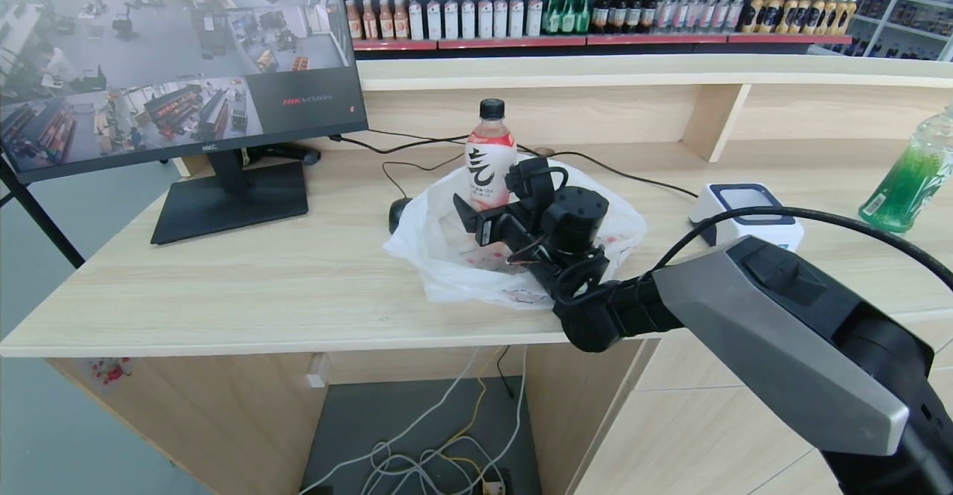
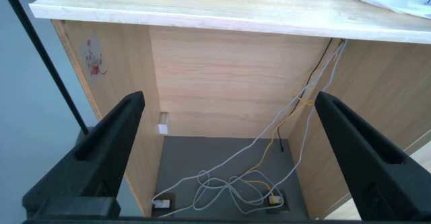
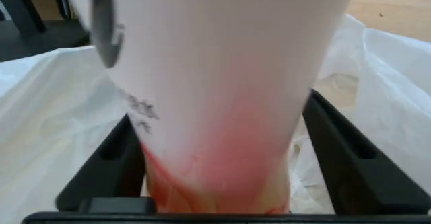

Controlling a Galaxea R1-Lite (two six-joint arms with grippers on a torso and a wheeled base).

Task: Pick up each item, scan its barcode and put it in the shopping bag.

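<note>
Left wrist view: the left gripper (image 2: 229,109) hangs empty with its jaws wide apart, and the counter (image 2: 202,9) edge lies above and ahead of it. Head view: the right gripper (image 1: 495,199) is opening around the lower body of the upright bottle (image 1: 490,154), with the shopping bag (image 1: 428,253) open directly beneath and around it. The full plastic bottle is probably fairly heavy, stiff and smooth-sided, so a firm mid-body hold suits it. The scanner (image 1: 744,216) sits to this gripper's right.
</note>
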